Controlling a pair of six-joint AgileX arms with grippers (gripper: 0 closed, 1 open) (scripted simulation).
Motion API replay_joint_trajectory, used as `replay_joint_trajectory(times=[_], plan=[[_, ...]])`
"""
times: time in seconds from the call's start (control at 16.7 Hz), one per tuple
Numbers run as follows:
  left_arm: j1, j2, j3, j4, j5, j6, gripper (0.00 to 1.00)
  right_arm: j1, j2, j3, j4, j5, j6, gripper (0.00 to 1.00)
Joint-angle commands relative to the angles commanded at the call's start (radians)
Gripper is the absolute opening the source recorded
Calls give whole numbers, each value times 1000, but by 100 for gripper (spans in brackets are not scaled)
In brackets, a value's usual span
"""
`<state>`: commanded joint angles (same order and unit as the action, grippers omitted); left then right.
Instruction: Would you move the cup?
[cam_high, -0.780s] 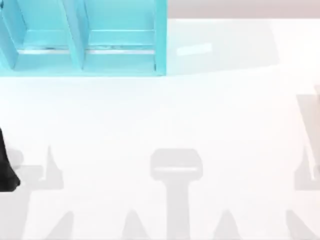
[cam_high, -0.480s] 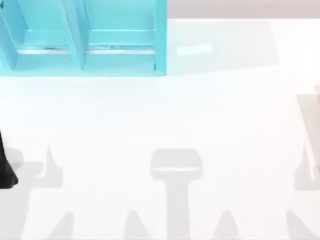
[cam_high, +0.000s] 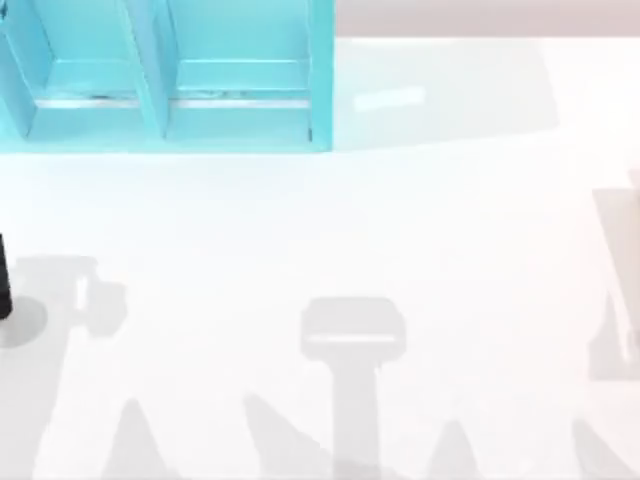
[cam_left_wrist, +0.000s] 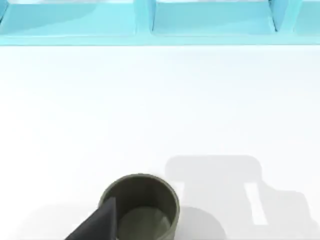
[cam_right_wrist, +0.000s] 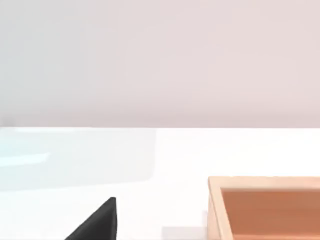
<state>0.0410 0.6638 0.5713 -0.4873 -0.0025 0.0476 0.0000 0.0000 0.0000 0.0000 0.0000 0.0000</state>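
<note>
An olive-green cup (cam_left_wrist: 150, 220) stands upright and open-topped on the white table in the left wrist view. A dark part of my left gripper (cam_left_wrist: 97, 224) overlaps the cup's rim on one side; whether it grips the wall is hidden. From above, a sliver of my left arm (cam_high: 3, 285) shows at the table's far left edge, and the cup lies outside that view. A dark tip of my right gripper (cam_right_wrist: 97, 222) hangs over bare table, parked, with an open wooden box near it.
A cyan shelf unit (cam_high: 165, 75) with several compartments stands at the back left, also ahead of the cup (cam_left_wrist: 150, 22). An open wooden box (cam_right_wrist: 267, 205) sits by the right gripper, at the table's right edge (cam_high: 632, 260).
My left arm has slid toward the back and farther off the left edge in the top view, and its shadow has shifted with it. The right side has not changed.
</note>
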Motion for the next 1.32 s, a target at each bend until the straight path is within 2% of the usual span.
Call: replay_joint_trajectory(times=[0.36, 0.66, 0.9, 1.32], plan=[[29, 618, 441, -405, 2, 37, 100, 0, 0, 0, 0, 0, 0, 100], [49, 966, 740, -654, 2, 63, 100, 0, 0, 0, 0, 0, 0, 100], [57, 1108, 880, -751, 1, 74, 100, 0, 0, 0, 0, 0, 0, 100], [53, 1125, 892, -757, 1, 74, 100, 0, 0, 0, 0, 0, 0, 100]])
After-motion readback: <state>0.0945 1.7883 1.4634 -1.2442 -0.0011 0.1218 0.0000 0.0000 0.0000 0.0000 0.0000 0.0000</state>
